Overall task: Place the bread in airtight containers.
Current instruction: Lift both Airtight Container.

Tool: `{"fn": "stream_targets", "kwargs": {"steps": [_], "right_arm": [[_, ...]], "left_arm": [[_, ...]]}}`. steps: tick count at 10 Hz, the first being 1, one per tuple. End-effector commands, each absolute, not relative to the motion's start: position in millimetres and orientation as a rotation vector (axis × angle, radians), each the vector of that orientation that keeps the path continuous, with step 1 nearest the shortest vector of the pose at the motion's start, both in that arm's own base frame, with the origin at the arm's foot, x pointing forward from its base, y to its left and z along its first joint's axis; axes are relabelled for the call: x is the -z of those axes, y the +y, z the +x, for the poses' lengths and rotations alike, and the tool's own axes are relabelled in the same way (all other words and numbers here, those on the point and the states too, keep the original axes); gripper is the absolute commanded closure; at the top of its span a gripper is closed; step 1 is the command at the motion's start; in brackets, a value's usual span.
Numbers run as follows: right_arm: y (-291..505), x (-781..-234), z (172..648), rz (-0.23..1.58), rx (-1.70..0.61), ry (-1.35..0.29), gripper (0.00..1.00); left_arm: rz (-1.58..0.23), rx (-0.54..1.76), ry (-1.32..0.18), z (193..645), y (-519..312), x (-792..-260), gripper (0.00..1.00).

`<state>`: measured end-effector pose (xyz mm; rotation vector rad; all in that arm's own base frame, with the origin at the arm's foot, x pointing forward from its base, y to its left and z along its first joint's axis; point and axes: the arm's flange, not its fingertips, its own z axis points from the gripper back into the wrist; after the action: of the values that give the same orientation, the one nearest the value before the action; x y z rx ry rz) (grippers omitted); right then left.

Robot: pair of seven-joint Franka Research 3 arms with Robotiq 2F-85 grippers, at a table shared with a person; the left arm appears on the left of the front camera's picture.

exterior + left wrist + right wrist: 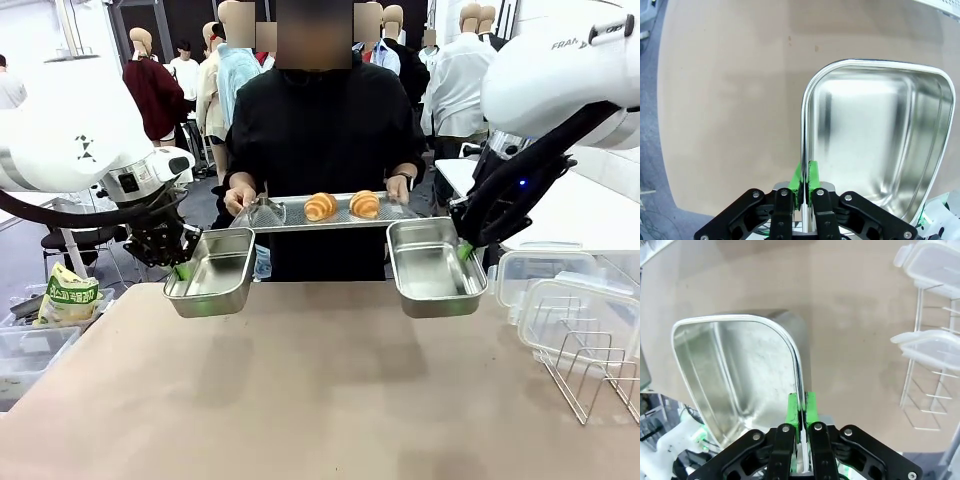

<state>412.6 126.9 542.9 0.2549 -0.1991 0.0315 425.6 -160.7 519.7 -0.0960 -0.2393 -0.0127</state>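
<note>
The left roll point(321, 206) and right roll point(365, 204) lie side by side on a perforated tray point(290, 213), which a person point(320, 120) holds level at the far side. Nearer, the left pan point(212, 272) is held up over the tabletop point(320, 400). The left hand point(184, 270) has its green pads pinched tight on the pan's left rim. The right pan point(434, 267) is held up the same way, with the right hand point(466, 250) clamped on its right rim. At far right, clear lids point(560, 300) rest on a wire rack point(590, 375).
</note>
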Motion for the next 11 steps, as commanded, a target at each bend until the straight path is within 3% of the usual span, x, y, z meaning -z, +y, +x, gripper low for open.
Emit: {"fn": "stream_targets", "kwargs": {"steps": [1, 3, 11], "right_arm": [[116, -539, 424, 0.332, -0.014, -0.137, 1.0], [98, -532, 435, 0.4, 0.013, -0.063, 1.0], [93, -521, 435, 0.374, 0.03, -0.066, 1.0]], "left_arm": [[-0.115, -0.022, -0.215, 423, -160, -520, 1.0], [-0.123, -0.027, -0.192, 425, -158, -512, 1.0], [-0.102, -0.001, -0.196, 426, -158, -510, 1.0]]}}
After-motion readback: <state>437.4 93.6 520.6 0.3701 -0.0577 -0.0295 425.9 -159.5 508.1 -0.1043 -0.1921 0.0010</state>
